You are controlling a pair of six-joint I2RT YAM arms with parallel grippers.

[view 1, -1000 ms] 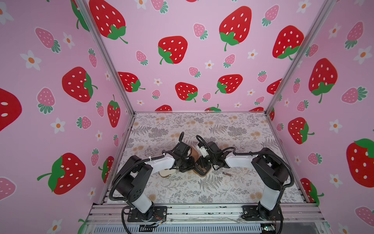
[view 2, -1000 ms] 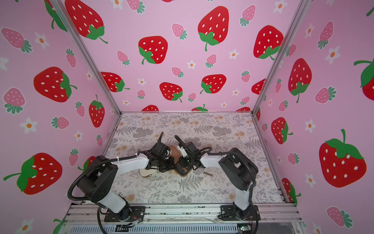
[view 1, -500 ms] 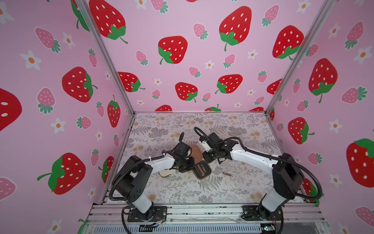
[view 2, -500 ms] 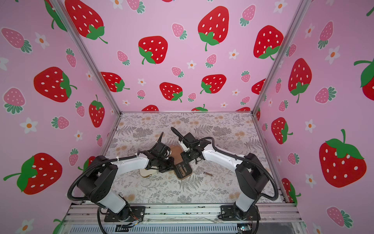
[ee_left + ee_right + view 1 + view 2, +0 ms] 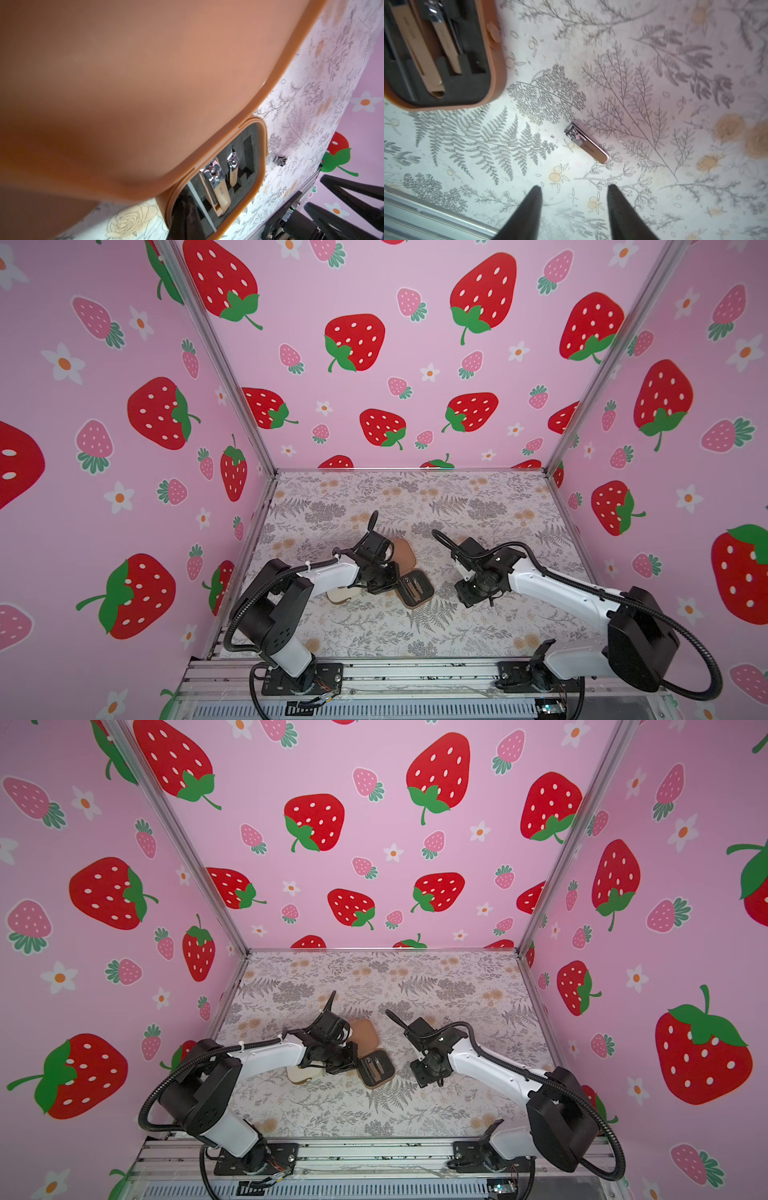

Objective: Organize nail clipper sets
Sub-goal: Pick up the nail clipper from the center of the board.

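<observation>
Right wrist | open brown hinged case (image 5: pixel 499 68): two clippers (image 5: pixel 415 41) slotted | slim silver clipper (image 5: pixel 586 141) loose on surface (image 5: pixel 654 187) | right jaws wide, left jaws closed

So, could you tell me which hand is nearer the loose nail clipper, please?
Right. The right hand hangs open close by the loose nail clipper; the left hand is on the far side of the open brown case.

A staged robot test cell rather than a home: pink strawberry-print walls (image 5: pixel 374 364) on aluminium posts (image 5: pixel 224 377), a floral-papered counter (image 5: pixel 374 497), and a left arm (image 5: pixel 328 572) and right arm (image 5: pixel 552 585) bolted to a slotted metal rail (image 5: pixel 415 672)
</observation>
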